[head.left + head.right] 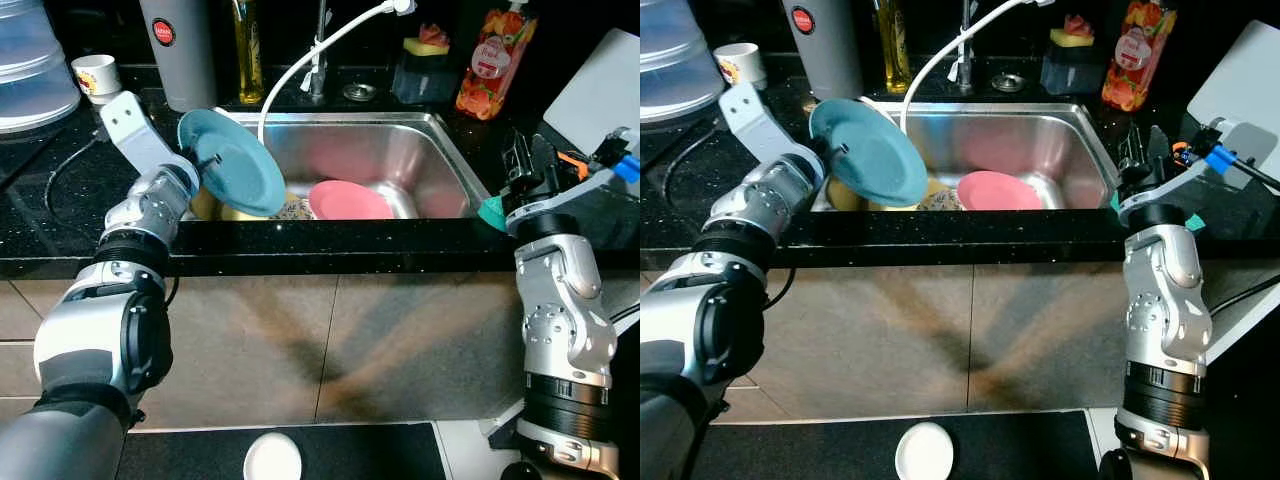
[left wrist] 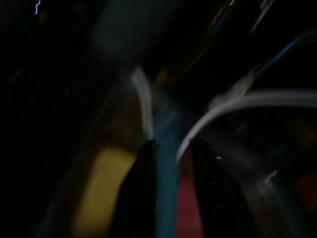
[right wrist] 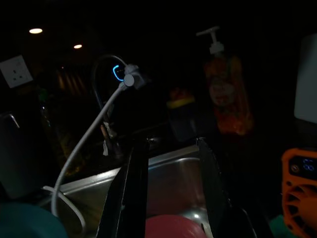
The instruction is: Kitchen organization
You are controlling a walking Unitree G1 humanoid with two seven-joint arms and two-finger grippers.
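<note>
A teal plate (image 1: 232,162) hangs tilted over the left end of the steel sink (image 1: 400,122). My left gripper (image 1: 208,160) is shut on the plate's rim. In the left wrist view the plate's edge (image 2: 166,178) runs between the two black fingers (image 2: 143,163). A pink plate (image 1: 348,200) lies flat on the sink's floor, with a yellow dish (image 1: 205,205) partly hidden under the teal plate. My right gripper (image 1: 522,160) stands open over the counter at the sink's right end, nothing between its fingers (image 3: 136,178). A small teal thing (image 1: 490,212) lies just below it.
Behind the sink stand a grey flask (image 1: 180,50), an oil bottle (image 1: 248,50), a white cup (image 1: 97,75), a sponge holder (image 1: 425,65) and an orange soap bottle (image 1: 495,60). A white faucet hose (image 1: 300,60) arcs over the basin. A clear container (image 1: 30,70) sits far left.
</note>
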